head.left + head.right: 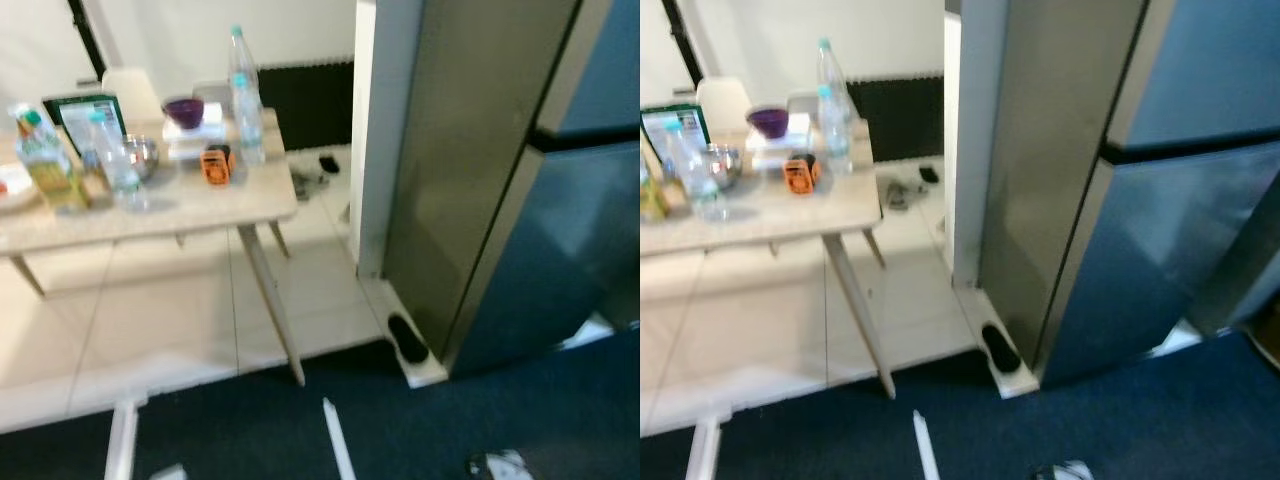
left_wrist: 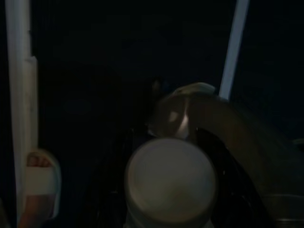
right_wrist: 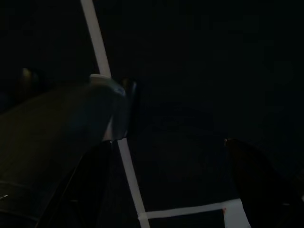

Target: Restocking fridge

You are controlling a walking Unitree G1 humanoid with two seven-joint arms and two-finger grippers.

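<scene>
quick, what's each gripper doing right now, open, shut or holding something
Left gripper: shut on a pale round-based container, in the dark wrist view.
Right gripper: open, nothing between its fingers, over the dark floor.

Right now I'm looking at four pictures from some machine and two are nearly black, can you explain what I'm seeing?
These come from a walking humanoid robot restocking a fridge. The two bright pictures are its head camera's two eyes, looking forward and down at the same scene. On the right stands a tall steel fridge, doors closed. On the left is a pale table carrying water bottles, a juice bottle, a purple bowl, a metal bowl and a small orange thing. The floor is pale tile, then dark blue carpet.

The two dark pictures are from cameras on the wrists, with the arms hanging low in shade. The left wrist view shows a white cap on something the left gripper seems to carry, plus a person's sandalled foot. The right wrist view shows carpet with white tape lines.
</scene>
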